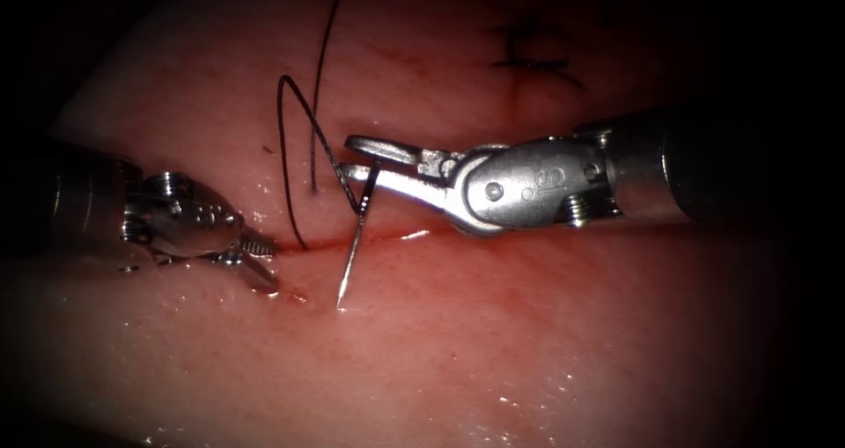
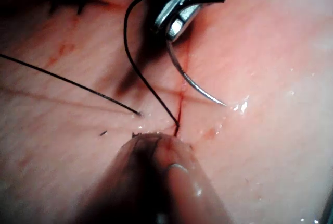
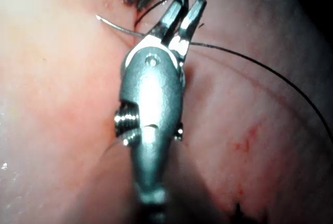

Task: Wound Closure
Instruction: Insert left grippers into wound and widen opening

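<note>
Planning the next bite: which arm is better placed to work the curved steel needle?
Probably the right: its tool grips the curved steel needle near its thread end, tip free above the tissue. The left tool holds nothing.

Bright centre, dark surround in the endoscope view

Light falls from the front onto the wet pink tissue (image 1: 493,325), fading to black at every edge; white glare glints along the cut and on the shiny steel right tool (image 1: 359,157). In the left wrist view the near shaft is a soft blur, and the curved steel needle (image 2: 195,86) casts a faint shadow
</note>
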Controlling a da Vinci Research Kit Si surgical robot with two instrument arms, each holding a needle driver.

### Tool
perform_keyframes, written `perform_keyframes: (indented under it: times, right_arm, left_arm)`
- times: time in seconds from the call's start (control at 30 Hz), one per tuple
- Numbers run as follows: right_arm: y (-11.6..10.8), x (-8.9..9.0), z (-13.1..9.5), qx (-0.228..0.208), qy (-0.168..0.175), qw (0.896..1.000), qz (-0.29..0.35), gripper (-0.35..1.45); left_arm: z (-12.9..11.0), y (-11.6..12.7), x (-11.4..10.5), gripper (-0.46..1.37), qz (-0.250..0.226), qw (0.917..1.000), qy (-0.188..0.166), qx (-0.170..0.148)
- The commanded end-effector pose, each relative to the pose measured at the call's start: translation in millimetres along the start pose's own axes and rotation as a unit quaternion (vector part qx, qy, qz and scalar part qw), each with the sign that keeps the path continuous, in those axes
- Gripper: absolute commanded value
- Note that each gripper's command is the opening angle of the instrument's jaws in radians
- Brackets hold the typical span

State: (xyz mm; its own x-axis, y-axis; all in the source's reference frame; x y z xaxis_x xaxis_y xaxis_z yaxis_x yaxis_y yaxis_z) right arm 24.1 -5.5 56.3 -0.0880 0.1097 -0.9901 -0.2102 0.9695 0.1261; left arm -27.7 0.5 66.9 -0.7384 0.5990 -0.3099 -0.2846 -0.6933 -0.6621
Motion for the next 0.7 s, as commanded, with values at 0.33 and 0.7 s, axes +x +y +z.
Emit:
perform_keyframes:
  times: [0.33, 0.7]
  right_arm:
    - [0.1, -0.2, -0.4, -0.006, -0.003, 1.0, -0.001, -0.35]
    - [0.3, -0.3, -0.9, -0.008, -0.005, 1.0, -0.001, -0.35]
  left_arm:
    - [-0.6, -0.9, 0.6, -0.22, -0.01, 0.9992, 0.027, -0.028]
    - [-3.4, 0.7, 1.7, -0.34, -0.008, 0.9977, 0.054, -0.041]
